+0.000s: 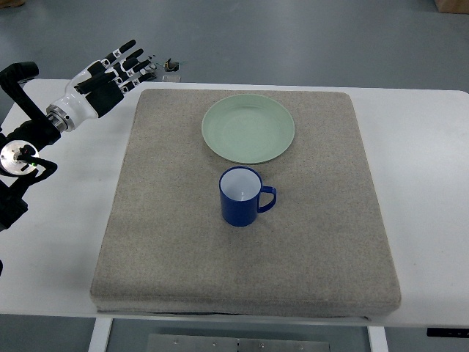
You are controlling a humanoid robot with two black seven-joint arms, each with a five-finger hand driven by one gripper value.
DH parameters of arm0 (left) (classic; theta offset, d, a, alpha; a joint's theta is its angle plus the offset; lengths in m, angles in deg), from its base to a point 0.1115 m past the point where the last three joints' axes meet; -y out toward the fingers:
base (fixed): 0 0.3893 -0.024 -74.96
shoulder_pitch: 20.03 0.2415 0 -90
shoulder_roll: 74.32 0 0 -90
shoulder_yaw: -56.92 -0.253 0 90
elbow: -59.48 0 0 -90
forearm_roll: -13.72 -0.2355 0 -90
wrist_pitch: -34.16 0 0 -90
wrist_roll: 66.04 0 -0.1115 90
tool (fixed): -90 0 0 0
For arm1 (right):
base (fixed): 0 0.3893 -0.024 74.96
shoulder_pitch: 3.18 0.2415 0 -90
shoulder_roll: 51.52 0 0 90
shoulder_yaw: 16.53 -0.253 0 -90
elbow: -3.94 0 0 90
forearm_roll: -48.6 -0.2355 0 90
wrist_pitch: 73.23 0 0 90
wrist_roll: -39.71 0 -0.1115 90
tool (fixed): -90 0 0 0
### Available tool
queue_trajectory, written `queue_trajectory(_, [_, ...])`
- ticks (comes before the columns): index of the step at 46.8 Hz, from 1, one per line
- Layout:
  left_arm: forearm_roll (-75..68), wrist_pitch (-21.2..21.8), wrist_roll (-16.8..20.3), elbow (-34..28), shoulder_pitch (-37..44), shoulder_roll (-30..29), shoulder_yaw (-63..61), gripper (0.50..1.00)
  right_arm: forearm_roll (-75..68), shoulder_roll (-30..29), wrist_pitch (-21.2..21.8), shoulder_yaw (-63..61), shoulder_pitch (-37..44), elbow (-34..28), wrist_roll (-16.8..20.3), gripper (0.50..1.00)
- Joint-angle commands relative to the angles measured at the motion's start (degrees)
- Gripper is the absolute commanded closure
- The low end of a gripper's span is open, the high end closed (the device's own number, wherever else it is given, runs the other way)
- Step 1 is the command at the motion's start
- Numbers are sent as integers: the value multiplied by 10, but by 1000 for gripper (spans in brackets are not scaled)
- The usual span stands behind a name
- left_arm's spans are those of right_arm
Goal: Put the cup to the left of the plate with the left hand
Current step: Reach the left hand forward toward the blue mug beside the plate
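Observation:
A dark blue cup [241, 196] with a white inside stands upright on the grey mat, its handle pointing right. Just behind it lies a pale green plate [248, 129], close to the cup but apart from it. My left hand [121, 68] hovers at the far left, beyond the mat's back left corner, well away from the cup. Its fingers are stretched out and spread, holding nothing. The right arm does not show.
The grey mat [168, 242] covers most of the white table [425, 183]. A small dark object [171, 67] sits at the table's back edge beside my fingertips. The left arm's black joints [22, 147] lie along the left edge.

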Motion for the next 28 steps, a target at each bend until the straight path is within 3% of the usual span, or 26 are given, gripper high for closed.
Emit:
queue_trajectory(1, [-4,0,0,0,0,0,-5,501,0,0,0,0,0,0,0,566])
queue_trajectory(28, [-16,0,1,-13,-6,-29,-20,501,0,0,0,0,0,0,0,566])
